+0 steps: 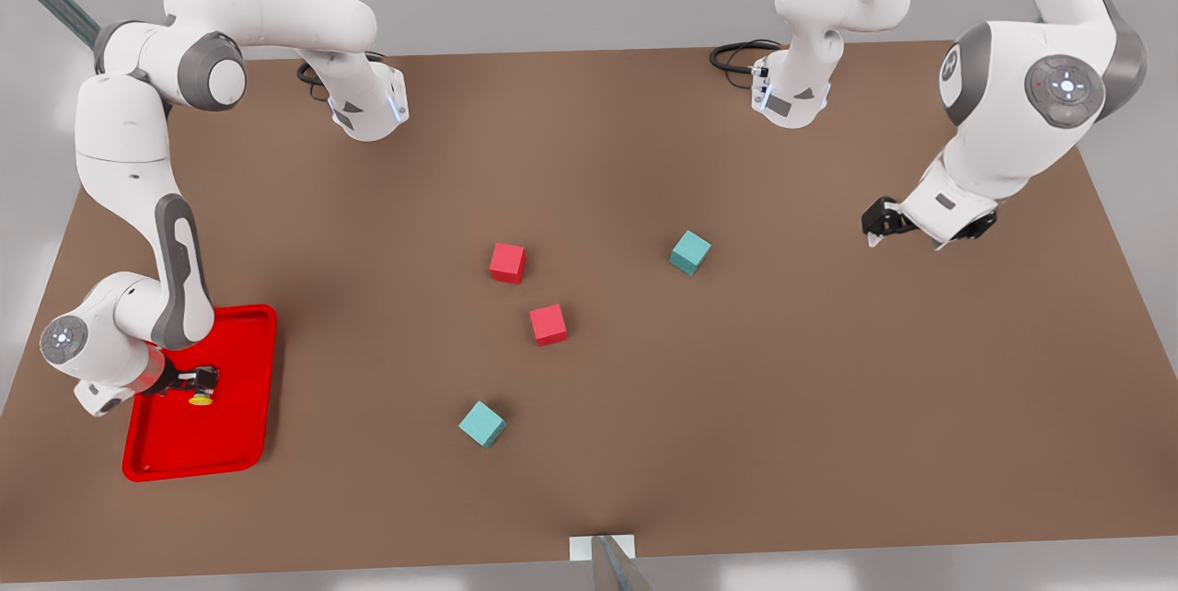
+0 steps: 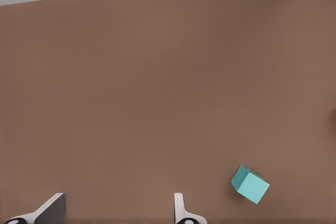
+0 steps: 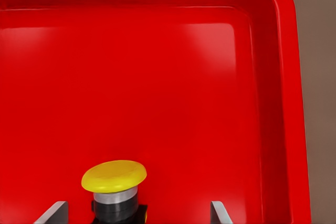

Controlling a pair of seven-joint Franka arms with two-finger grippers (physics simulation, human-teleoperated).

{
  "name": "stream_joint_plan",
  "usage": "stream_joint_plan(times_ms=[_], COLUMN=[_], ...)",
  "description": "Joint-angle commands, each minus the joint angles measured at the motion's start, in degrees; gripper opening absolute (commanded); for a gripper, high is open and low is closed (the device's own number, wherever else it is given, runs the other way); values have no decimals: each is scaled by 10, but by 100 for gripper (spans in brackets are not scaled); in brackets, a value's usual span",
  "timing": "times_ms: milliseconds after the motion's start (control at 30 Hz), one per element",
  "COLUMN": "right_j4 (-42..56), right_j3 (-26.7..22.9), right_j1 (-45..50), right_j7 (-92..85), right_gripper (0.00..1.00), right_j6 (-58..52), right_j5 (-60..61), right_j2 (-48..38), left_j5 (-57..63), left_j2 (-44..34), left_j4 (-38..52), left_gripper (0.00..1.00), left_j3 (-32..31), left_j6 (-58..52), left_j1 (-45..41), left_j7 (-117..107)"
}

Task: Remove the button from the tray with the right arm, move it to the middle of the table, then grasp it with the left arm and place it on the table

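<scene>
The button (image 3: 114,177), with its yellow cap on a black-grey body, stands in the red tray (image 3: 157,77). In the front view the tray (image 1: 216,448) lies near the table's (image 1: 782,407) front corner on the front view's left, with the button (image 1: 201,400) in it. My right gripper (image 3: 136,206) is open low over the tray, its fingers either side of the button, which is closer to one finger. From the front, this gripper (image 1: 204,381) sits just above the cap. My left gripper (image 1: 874,227) waits open and empty above the table on the front view's right.
Two red cubes (image 1: 507,262) (image 1: 548,324) lie near the table's middle. One teal cube (image 1: 689,252) sits right of them and another (image 1: 482,423) nearer the front edge. A teal cube (image 2: 250,184) lies to the right of the left gripper's fingers in its wrist view.
</scene>
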Motion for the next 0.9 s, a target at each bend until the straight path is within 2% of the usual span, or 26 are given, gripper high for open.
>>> stream_joint_plan(times_ms=[0, 367, 867], right_j4=[0, -38, -31], right_j3=[0, -1, 0], right_j1=[-1, -18, -18], right_j7=[-213, -215, -208], right_gripper=[100, 100, 100], right_j6=[-28, -48, -48], right_j5=[21, 29, 31], right_j2=[-2, 1, -2], left_j5=[0, 0, 0], left_j2=[1, 5, 6], left_j4=[0, -7, -7], left_gripper=[100, 100, 100], left_j3=[0, 0, 0], left_j6=[0, 3, 5], left_j1=[0, 0, 0], left_j7=[0, 0, 0])
